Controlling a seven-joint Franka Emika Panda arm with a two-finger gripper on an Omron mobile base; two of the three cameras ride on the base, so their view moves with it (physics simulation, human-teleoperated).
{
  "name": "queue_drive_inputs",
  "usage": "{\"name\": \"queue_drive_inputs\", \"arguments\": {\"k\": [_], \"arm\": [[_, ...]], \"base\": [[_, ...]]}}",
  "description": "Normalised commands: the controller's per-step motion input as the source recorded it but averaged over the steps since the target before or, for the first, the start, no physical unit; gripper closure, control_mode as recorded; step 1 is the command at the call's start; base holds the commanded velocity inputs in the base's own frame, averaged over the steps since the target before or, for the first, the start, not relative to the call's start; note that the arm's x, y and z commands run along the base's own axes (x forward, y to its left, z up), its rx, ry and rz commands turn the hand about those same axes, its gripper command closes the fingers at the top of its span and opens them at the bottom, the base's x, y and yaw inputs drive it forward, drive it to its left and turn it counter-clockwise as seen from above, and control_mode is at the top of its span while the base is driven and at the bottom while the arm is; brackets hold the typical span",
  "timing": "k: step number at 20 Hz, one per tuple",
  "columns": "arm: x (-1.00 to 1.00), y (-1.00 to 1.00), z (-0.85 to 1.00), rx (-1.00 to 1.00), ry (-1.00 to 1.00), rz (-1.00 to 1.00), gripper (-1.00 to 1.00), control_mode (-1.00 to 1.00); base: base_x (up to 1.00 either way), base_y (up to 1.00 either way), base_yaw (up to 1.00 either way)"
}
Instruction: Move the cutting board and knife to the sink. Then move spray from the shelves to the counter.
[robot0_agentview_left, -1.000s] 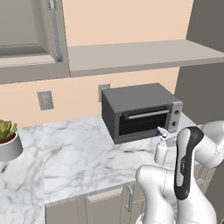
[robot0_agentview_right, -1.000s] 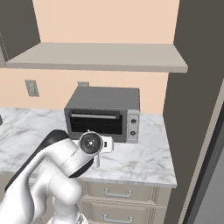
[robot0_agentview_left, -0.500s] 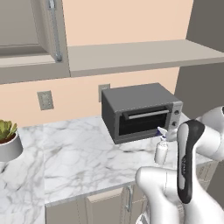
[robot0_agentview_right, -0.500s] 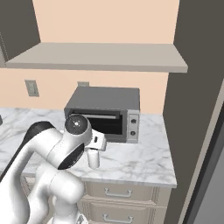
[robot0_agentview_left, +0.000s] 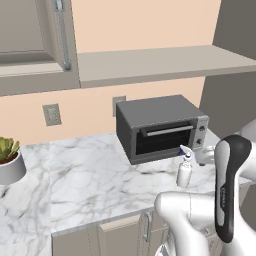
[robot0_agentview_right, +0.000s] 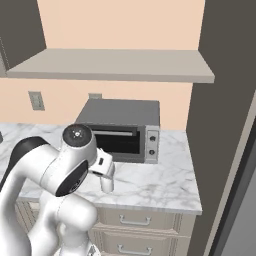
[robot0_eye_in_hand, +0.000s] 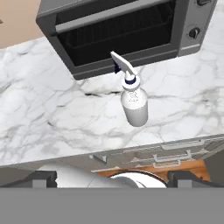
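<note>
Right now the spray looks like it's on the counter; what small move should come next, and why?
Probably back the hand up and away. The spray stands upright on the counter in front of the oven, with nothing gripping it, and the hand is open and looks down on it from above. A straight retreat should avoid knocking it over.

A rendered home kitchen. A white marble countertop (robot0_agentview_left: 90, 170) sits over beige panelled cabinets with drawers (robot0_agentview_right: 145, 220). A grey toaster oven (robot0_agentview_left: 160, 127) stands against a peach wall with outlets (robot0_agentview_left: 51, 114), under a long grey shelf (robot0_agentview_left: 155, 62). A potted plant (robot0_agentview_left: 9, 160) sits at the left, and a spray (robot0_agentview_left: 184, 170) stands before the oven.
</note>
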Motion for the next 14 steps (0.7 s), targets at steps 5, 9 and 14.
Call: {"name": "queue_drive_inputs", "arguments": {"k": [5, 9, 14], "arm": [[-0.43, 0.28, -0.08, -0.01, -0.07, -0.06, -1.00, -1.00], [-0.31, 0.40, -0.20, -0.05, -0.19, -0.04, -1.00, -1.00], [-0.30, 0.46, -0.31, -0.11, -0.32, -0.01, -1.00, -1.00]], "base": [[0.00, 0.00, 0.00], [0.00, 0.00, 0.00], [0.00, 0.00, 0.00]]}}
